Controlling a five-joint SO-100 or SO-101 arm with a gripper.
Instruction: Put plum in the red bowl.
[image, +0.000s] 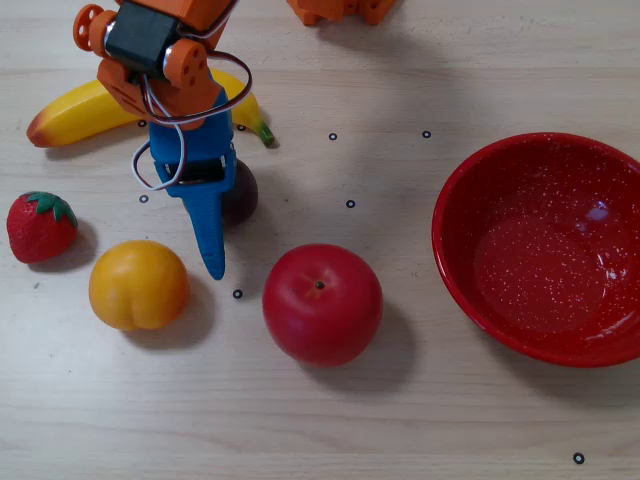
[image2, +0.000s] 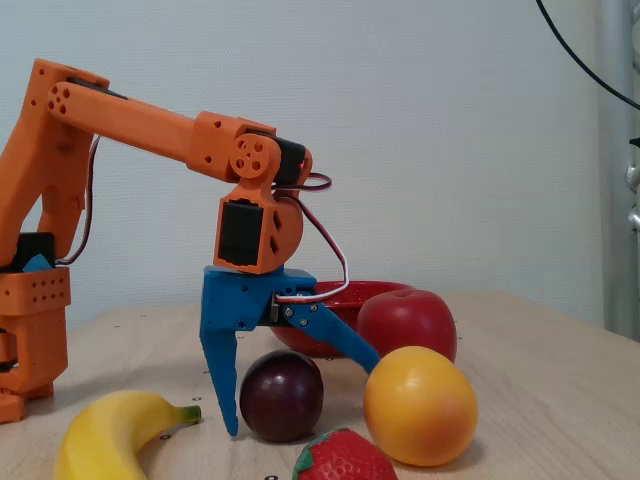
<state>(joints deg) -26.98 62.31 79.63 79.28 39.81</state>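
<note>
The plum (image: 246, 190) is small and dark purple and lies on the table, its left side hidden under my blue gripper (image: 202, 228) in the overhead view. In the fixed view the plum (image2: 282, 395) rests on the table between the two blue fingers. The gripper (image2: 300, 396) is open. One finger stands upright with its tip at the table left of the plum. The other finger angles out to the right over it. The red bowl (image: 545, 250) with white speckles sits empty at the right. In the fixed view the bowl (image2: 365, 288) is behind the gripper.
A red apple (image: 322, 303) lies between the plum and the bowl. An orange-yellow fruit (image: 138, 285) and a strawberry (image: 40, 225) lie left of the gripper. A banana (image: 90, 110) lies at the upper left, under the arm.
</note>
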